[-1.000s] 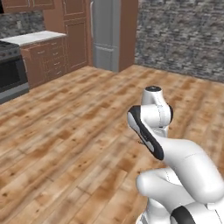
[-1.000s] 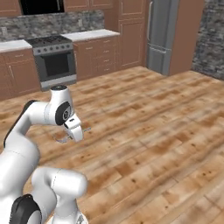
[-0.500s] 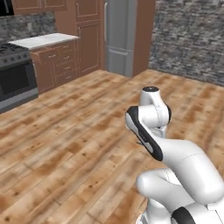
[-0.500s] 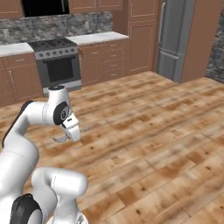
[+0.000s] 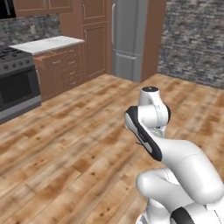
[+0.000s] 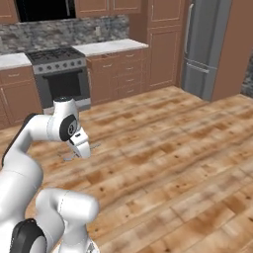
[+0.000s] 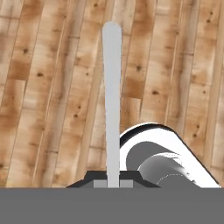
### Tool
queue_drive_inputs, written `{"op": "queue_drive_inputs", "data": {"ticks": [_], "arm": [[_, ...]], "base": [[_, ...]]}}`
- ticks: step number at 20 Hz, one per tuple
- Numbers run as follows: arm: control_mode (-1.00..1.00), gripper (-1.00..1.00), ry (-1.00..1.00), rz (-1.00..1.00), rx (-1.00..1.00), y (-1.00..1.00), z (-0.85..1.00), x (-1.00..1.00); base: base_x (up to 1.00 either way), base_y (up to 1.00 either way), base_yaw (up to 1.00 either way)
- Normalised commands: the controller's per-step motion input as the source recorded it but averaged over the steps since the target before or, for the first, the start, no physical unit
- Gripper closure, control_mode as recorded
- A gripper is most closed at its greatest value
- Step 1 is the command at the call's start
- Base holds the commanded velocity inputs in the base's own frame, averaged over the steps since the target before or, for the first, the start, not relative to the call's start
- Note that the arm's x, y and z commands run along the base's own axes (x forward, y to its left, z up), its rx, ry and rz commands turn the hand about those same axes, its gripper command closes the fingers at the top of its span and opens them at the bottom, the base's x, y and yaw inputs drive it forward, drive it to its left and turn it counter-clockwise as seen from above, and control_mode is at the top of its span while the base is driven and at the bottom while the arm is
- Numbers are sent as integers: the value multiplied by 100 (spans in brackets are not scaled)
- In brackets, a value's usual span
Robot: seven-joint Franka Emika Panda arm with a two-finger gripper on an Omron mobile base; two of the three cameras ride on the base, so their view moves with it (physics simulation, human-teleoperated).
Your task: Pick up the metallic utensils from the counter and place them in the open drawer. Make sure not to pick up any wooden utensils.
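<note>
A: What differs from a second ago?

B: Both base views have swung; the stove [image 6: 60, 74] and fridge [image 6: 203, 47] sit further along than before, so the base is turning. The arm's pose looks unchanged.

A: And the claw?

B: The gripper [image 7: 113, 183] is clenched on the fork [image 7: 112, 96], a thin silver-grey handle sticking straight out from between the fingertips. In the right base view the fork [image 6: 81, 151] hangs over bare floor [image 6: 168, 148], beside the arm's wrist.

A: The room?

B: Wood plank floor, brown cabinets, a white counter [image 5: 46, 43] next to the stove, grey stone walls. The counter is well apart from the robot.
</note>
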Motion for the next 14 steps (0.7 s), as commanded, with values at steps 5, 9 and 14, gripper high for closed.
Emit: {"op": "queue_drive_inputs", "data": {"ticks": [5, 9, 14], "arm": [[100, 100, 0, 0, 0, 0, 0, 0], [100, 100, 0, 0, 0, 0, 0, 0], [100, 100, 0, 0, 0, 0, 0, 0]], "base": [[100, 6, 4], [100, 31, 2], [100, 40, 0]]}}
